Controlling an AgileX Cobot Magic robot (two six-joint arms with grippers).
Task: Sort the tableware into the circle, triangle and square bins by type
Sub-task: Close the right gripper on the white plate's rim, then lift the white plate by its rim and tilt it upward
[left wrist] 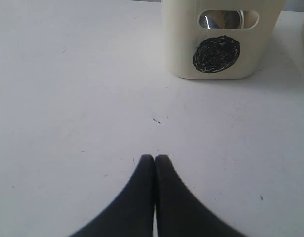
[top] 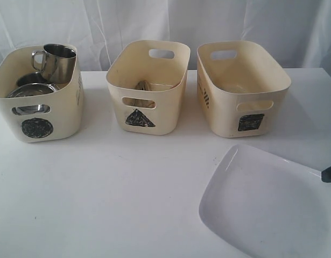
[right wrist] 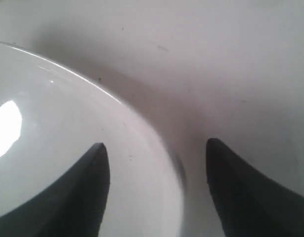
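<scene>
The large white plate lies on the table at front right, a rounded corner pointing toward the square bin. The right gripper gapes astride its rim, and the left gripper is clenched empty.

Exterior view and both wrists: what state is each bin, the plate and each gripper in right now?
circle bin, holds steel ware, a mug upright inside.
triangle bin, holds utensils, kinds unclear.
square bin, contents hard to tell.
plate, on the table, outside the bins.
left gripper, shut, empty.
right gripper, open, jaws straddling the plate's rim.
</scene>
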